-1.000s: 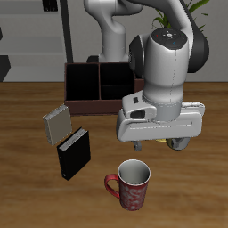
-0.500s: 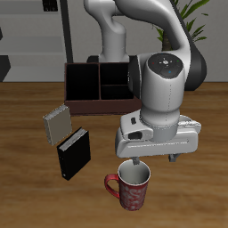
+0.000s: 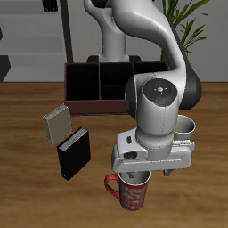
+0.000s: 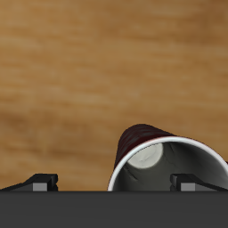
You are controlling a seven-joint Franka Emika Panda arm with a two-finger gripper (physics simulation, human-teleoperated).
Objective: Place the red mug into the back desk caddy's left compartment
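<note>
The red mug [image 3: 130,191] stands upright near the table's front edge, its handle [image 3: 111,186] pointing sideways. In the wrist view its rim and grey inside [image 4: 169,165] fill the space just below the hand. My gripper [image 3: 140,177] is down at the mug's rim, mostly hiding its opening. Its fingers [image 4: 40,183] stand wide apart in the wrist view; one finger looks to be inside the rim, the other outside. The jaws are open and hold nothing. The back desk caddy [image 3: 92,89] stands far back on the table, its tall black-walled end section [image 3: 82,84] visible.
A yellowish-cream mug [image 3: 185,129] stands behind my arm. A black book [image 3: 74,152] and a grey boxed book [image 3: 56,122] stand between the caddy and the front edge. A plant and shelf are behind the table.
My gripper has come forward and down from above the cream mug to the red mug's rim. The red mug has not moved.
</note>
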